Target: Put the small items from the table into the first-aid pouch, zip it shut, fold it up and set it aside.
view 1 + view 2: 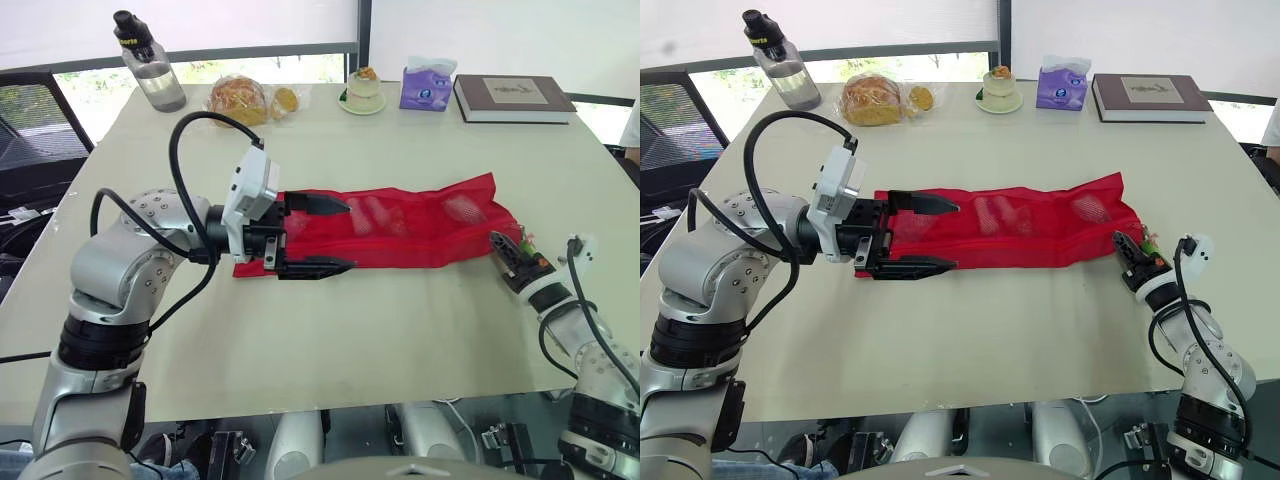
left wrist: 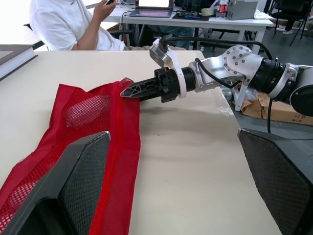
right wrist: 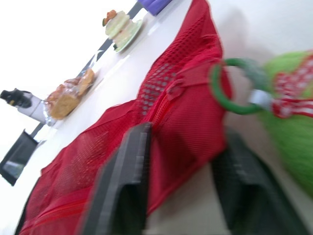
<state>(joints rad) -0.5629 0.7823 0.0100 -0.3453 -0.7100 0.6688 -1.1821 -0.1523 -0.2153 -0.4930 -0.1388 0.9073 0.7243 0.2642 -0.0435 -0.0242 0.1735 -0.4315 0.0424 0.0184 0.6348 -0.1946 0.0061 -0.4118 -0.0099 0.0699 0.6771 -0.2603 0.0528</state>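
Left wrist view, starting at the jaws: pinching together on the right-end corner of the red mesh pouch (image 1: pixel 420 230) with the right gripper (image 2: pixel 131 90); holding the left gripper (image 1: pixel 347 237) wide apart, straddling the pouch's left end without gripping it. Judging the packing done, with pale small items (image 1: pixel 375 215) showing through the mesh; judging the folding and setting aside not yet begun, and failing to tell whether the zip is fully closed. Lying flat, long and unfolded in the middle of the table (image 1: pixel 400 340).
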